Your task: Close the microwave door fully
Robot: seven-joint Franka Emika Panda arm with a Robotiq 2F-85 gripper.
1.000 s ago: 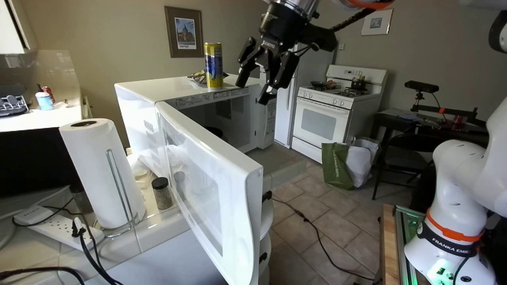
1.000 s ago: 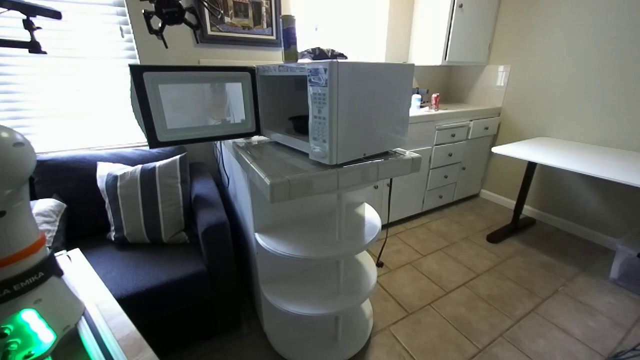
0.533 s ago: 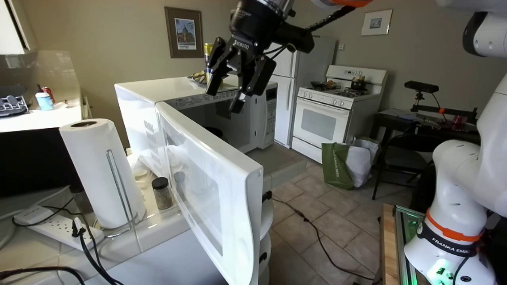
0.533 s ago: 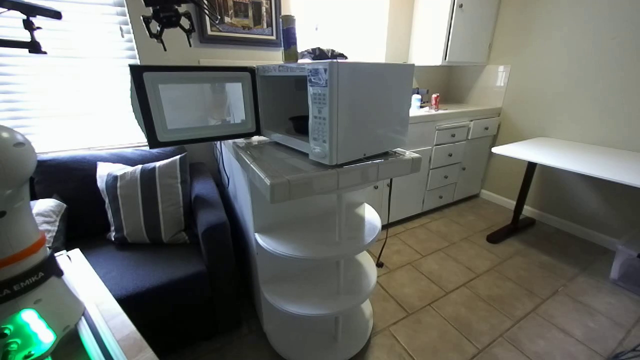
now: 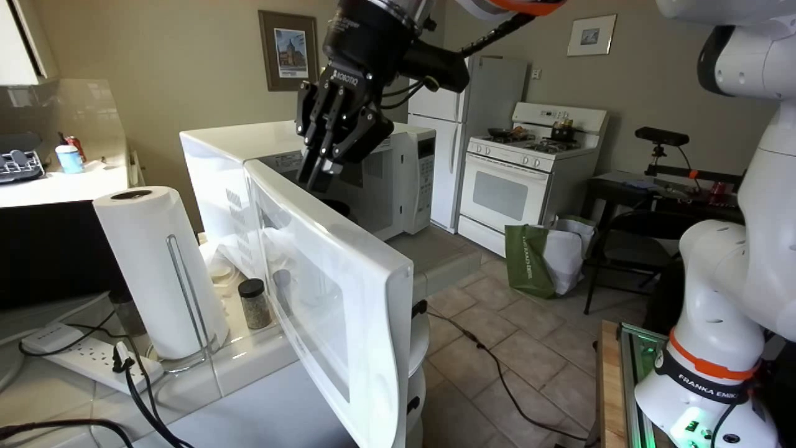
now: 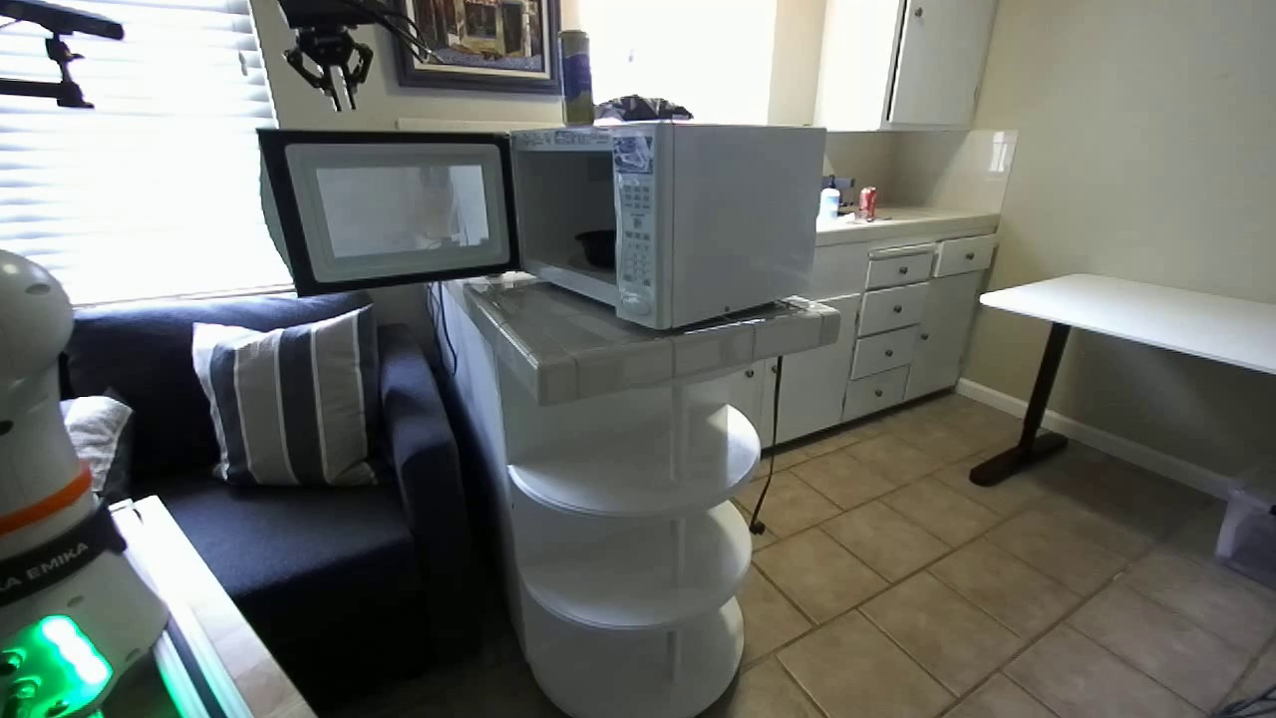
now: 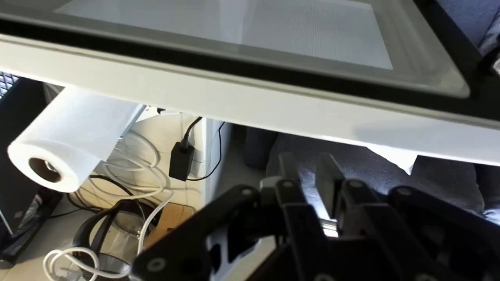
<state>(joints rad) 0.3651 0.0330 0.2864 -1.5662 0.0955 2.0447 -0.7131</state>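
1. Progress: the microwave door [image 6: 391,214] stands wide open, hinged at one side of the microwave [image 6: 743,219] and reaching out past the edge of the table [image 6: 533,324] on which the appliance rests

2. Done and remaining: no part of the closing appears accomplished; the cavity lies exposed, a dark bowl [image 6: 597,247] visible inside, and the whole swing remains, with a final press to seat the panel

3. State of the claw [image 7: 306,164]: its two fingers [image 7: 289,171] stand nearly together, a narrow gap showing between them in the wrist view, with nothing held

4. Pose of the arm [image 5: 715,280]: it rises from its base and reaches across at height, the claw pointing downward at a slant; in an exterior view the fingertips lie above the door's top edge, with no contact seen

5. Wrist view: the door's inner face and top edge appear, the paper towel roll [image 7: 80,134] beyond; on which side of the panel the fingers lie cannot be told

6. Judged stage: approach; closing probably calls for lowering the claw beside the outer face and pushing toward the cavity
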